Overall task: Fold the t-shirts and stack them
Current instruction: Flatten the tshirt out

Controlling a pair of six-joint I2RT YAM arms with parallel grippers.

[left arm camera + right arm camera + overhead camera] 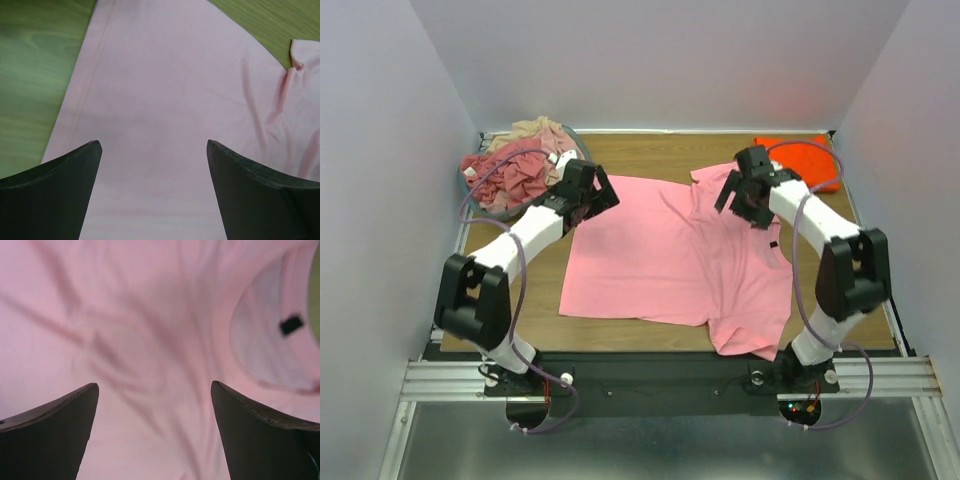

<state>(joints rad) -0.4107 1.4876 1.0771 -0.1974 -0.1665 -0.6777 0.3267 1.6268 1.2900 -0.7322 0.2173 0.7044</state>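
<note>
A light pink t-shirt (pixel 670 255) lies spread flat in the middle of the table, collar to the right. My left gripper (pixel 601 200) is open and empty over the shirt's far left corner; in the left wrist view (pixel 152 145) the pink cloth (pixel 165 90) lies between its fingers. My right gripper (pixel 735 205) is open and empty over the shirt near the collar; in the right wrist view (pixel 154 386) wrinkled pink cloth (pixel 150 340) and the collar (pixel 225 340) show below. A folded bright orange t-shirt (pixel 813 158) lies at the far right.
A grey-blue oval basket (pixel 470 195) at the far left holds crumpled dusty rose (pixel 515 175) and beige (pixel 532 130) shirts. Grey walls close in the table on three sides. Bare wood (pixel 650 155) shows behind the pink shirt.
</note>
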